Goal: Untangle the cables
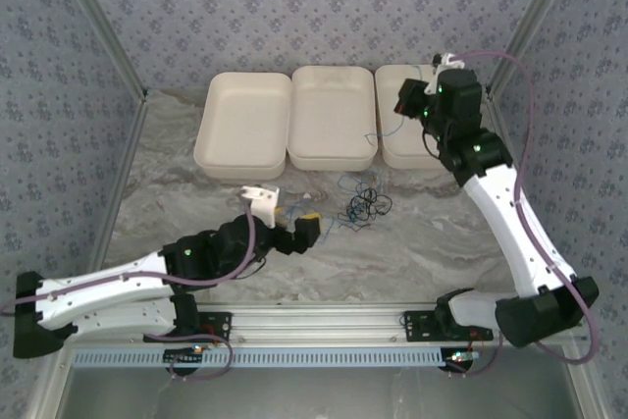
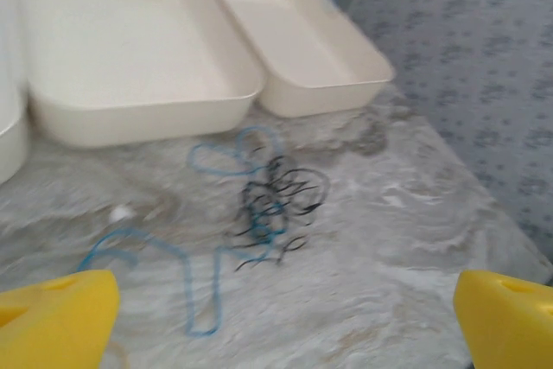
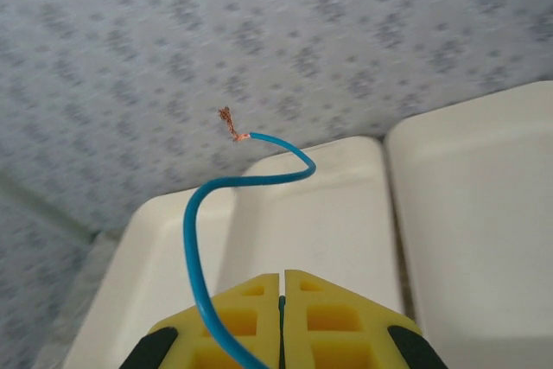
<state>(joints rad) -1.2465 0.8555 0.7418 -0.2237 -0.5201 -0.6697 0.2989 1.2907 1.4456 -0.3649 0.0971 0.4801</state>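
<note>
Okay, your right pincer (image 3: 282,291) grips a blue cable (image 3: 192,239) at top view's upper right, above a tray (image 1: 400,160); your left pincer (image 2: 285,310) gapes open, tangled cables (image 2: 275,205) mid-frame on the tabletop (image 2: 415,239).

Enclosure: patterned walls, marbled table.
Blue-grey floral-print walls (image 1: 294,7) on three sides; grey-white marbled table (image 1: 412,242); metal rail (image 1: 324,326) along near edge.
</note>
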